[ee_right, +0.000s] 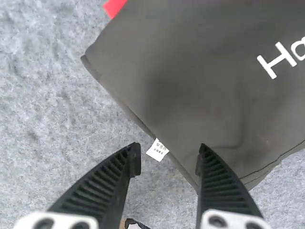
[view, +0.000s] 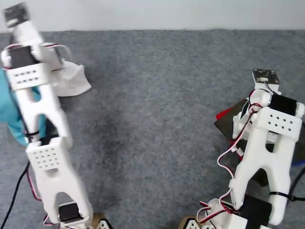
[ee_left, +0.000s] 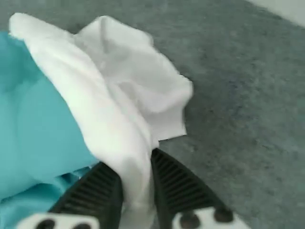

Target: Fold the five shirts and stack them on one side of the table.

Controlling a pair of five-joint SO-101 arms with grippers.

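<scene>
At the table's far left my left gripper (ee_left: 137,183) is shut on a fold of the white shirt (ee_left: 128,90), which drapes over a teal shirt (ee_left: 38,138). From above, the white shirt (view: 71,78) pokes out beside the left arm, and the teal shirt (view: 9,112) lies at the left edge. My right gripper (ee_right: 167,167) stands open just above the carpet, its fingertips straddling the edge and small white tag (ee_right: 157,149) of a dark shirt (ee_right: 205,81). That dark shirt (view: 228,125) lies on the right under the right arm, with a red shirt (view: 224,113) beneath it.
The grey carpeted tabletop (view: 157,109) stretches between the two arms. A pale wall runs along the far edge. Cables hang from both arms near the front edge.
</scene>
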